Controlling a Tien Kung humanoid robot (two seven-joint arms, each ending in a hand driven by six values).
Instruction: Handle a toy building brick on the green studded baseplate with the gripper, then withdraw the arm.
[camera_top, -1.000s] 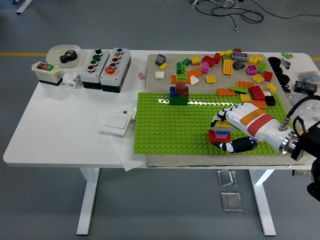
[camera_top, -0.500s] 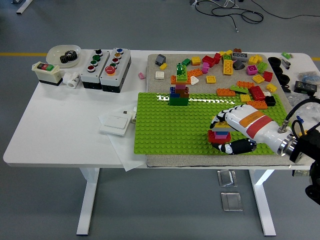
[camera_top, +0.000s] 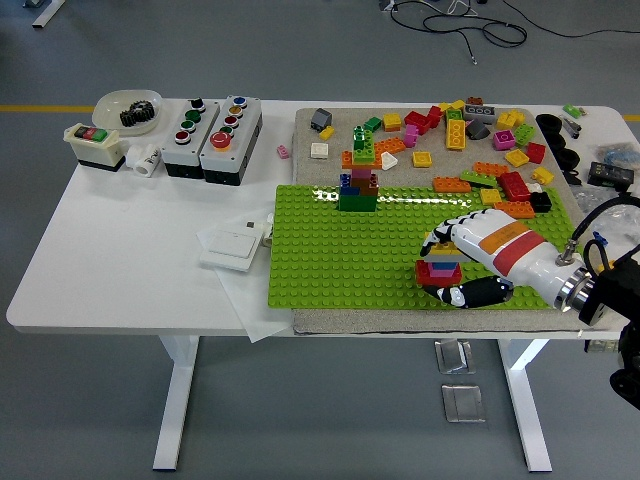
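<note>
Your white-and-black robot hand (camera_top: 450, 268) is clamped around the small red, blue and yellow stacked brick (camera_top: 440, 270) at the near right of the green studded baseplate (camera_top: 340, 255), so a careless withdrawal could drag that stack loose.

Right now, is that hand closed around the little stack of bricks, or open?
Closed on it: the right hand has fingers curled over the brick stack and the thumb below it, on the green baseplate.
</note>
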